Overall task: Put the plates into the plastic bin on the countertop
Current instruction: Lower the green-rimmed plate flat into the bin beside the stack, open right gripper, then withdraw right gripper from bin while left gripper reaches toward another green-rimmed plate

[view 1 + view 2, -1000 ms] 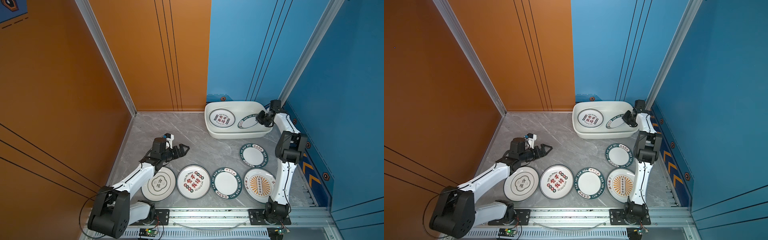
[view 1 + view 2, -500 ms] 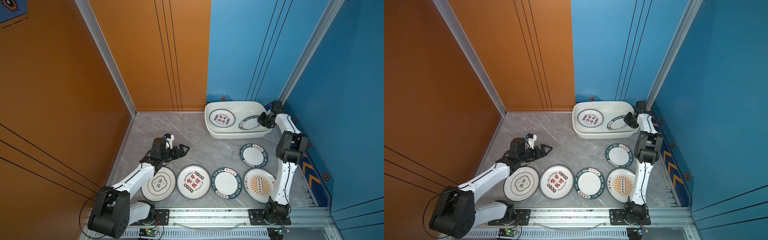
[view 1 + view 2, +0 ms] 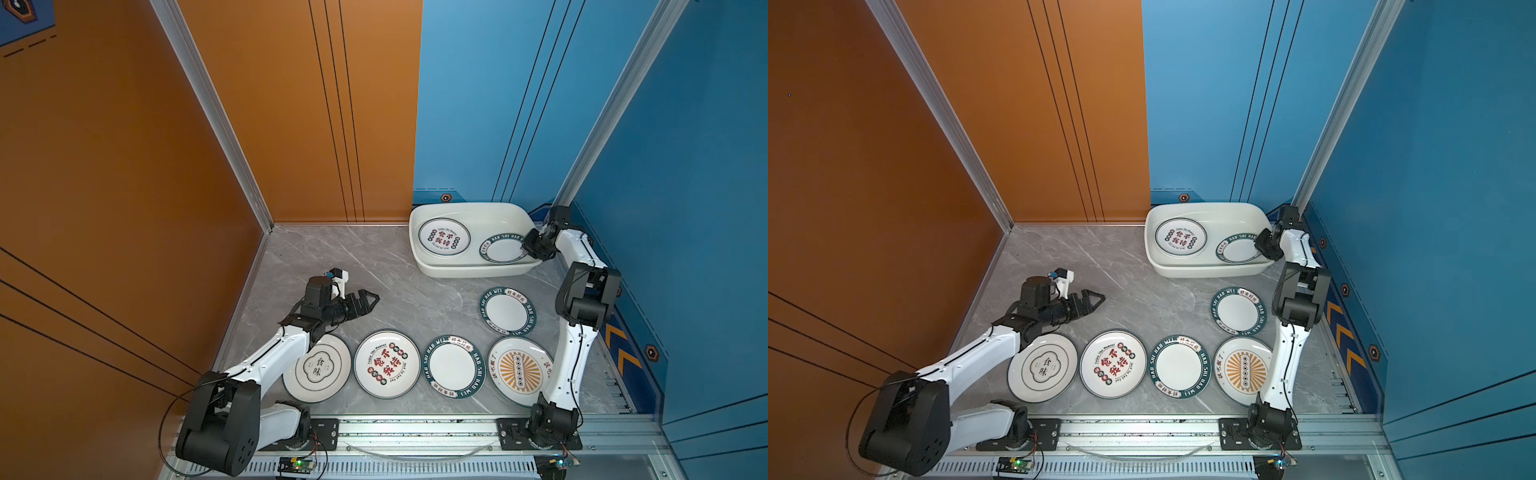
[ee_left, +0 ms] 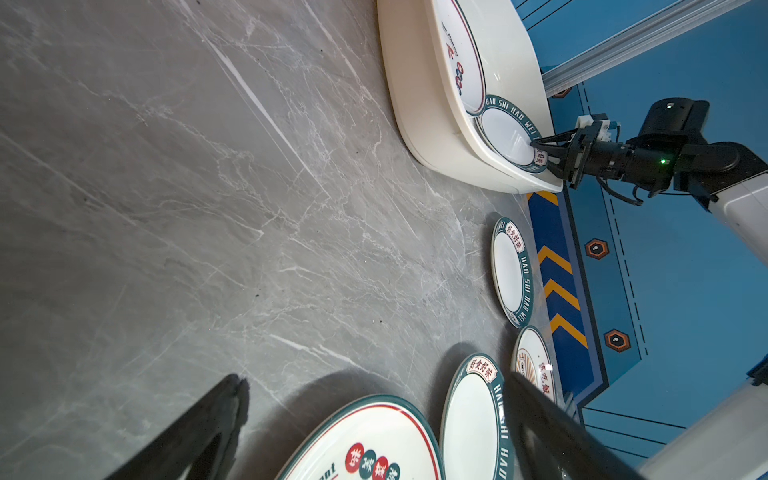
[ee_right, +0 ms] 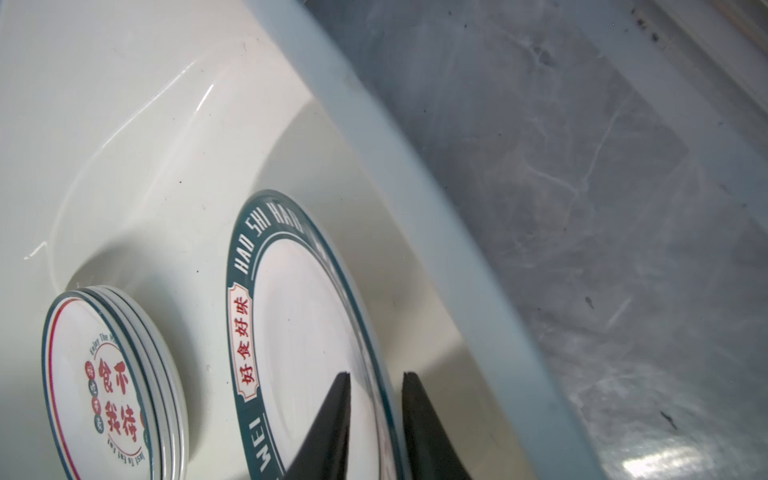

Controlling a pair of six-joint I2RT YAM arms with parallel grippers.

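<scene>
Your plastic bin (image 3: 457,272) sits far right on the countertop (image 3: 374,266). Inside it, a stack (image 3: 443,237) is topped with "Enjoy The Moment" and red 食不我待. Beside the stack lies a teal-rimmed plate (image 3: 500,251) lettered HAO SHI HAO WEI and 好食好味. Your right gripper (image 5: 376,374) straddles that plate's rim, jaws slightly parted.

Five plates lie outside the bin:
- the 食味 plate (image 3: 318,368)
- a second 食不我待 plate (image 3: 387,363)
- two HAO SHI HAO WEI plates (image 3: 454,365)
- a sunburst plate (image 3: 519,370)

Your left gripper (image 3: 370,300) hovers above bare marble, spread wide.

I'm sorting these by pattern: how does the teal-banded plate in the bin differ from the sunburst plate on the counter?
The teal-banded plate sits in the plastic bin, the right gripper astride its rim; the sunburst plate lies on the countertop. The former has a lettered dark band around a blank centre; the latter, orange rays. Both are round and white.
</scene>
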